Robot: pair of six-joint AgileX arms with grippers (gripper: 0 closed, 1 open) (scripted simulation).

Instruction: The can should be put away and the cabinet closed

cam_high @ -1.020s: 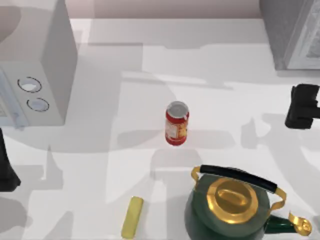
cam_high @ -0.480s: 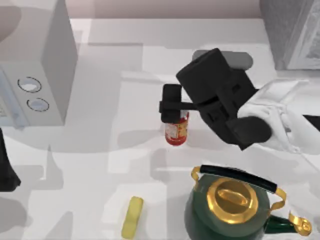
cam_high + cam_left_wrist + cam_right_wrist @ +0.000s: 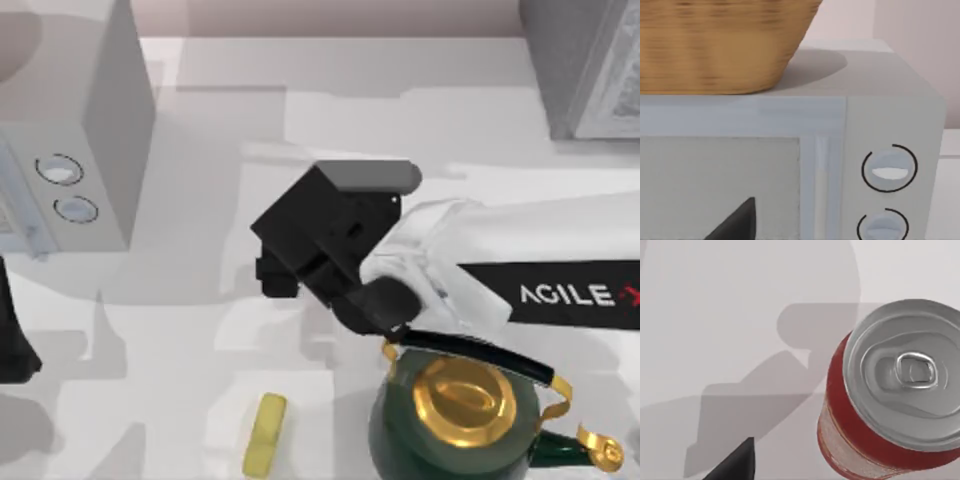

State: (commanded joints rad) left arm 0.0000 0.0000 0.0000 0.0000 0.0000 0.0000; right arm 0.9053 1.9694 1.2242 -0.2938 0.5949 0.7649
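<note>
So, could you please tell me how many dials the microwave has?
2, both on the microwave's front panel at the table's left: the upper dial and the lower dial directly beneath it. Other controls may sit lower, outside the picture.

White right arm (image 3: 520,240), black AGILE band, seemingly.

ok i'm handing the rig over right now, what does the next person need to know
Right gripper: above the middle of the table, over the can's spot; whether its jaws are open or shut cannot be told.
Left arm: parked at the table's left edge, facing the microwave, which carries a basket.
Can: upright on the table, right beneath the right wrist camera, not yet lifted.
Green kettle and yellow block sit near the front edge.
Done: approach to the can.
Left: grasp the can, put it in the cabinet, close it.
</note>
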